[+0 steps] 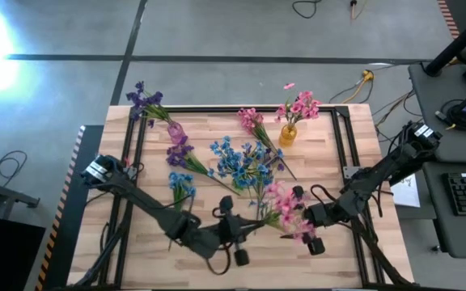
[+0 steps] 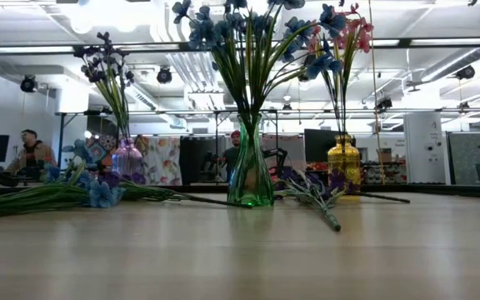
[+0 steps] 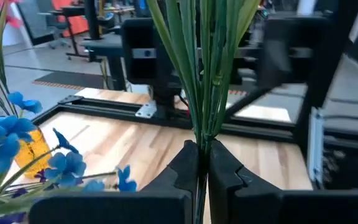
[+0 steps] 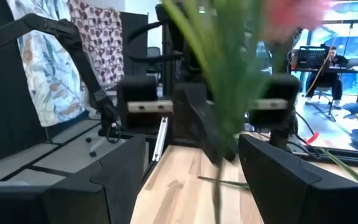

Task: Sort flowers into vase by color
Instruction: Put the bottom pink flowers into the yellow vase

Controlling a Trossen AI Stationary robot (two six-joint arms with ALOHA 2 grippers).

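High view: the left gripper, low in the frame's centre, is clamped on the green stems of a pink flower sprig. The right gripper, just right of it, has its fingers spread around that sprig without gripping. Above them stand a green vase of blue flowers, a yellow vase with pink ones and a purple vase. Loose blue blossoms lie on the wooden table at left. No writing is legible.
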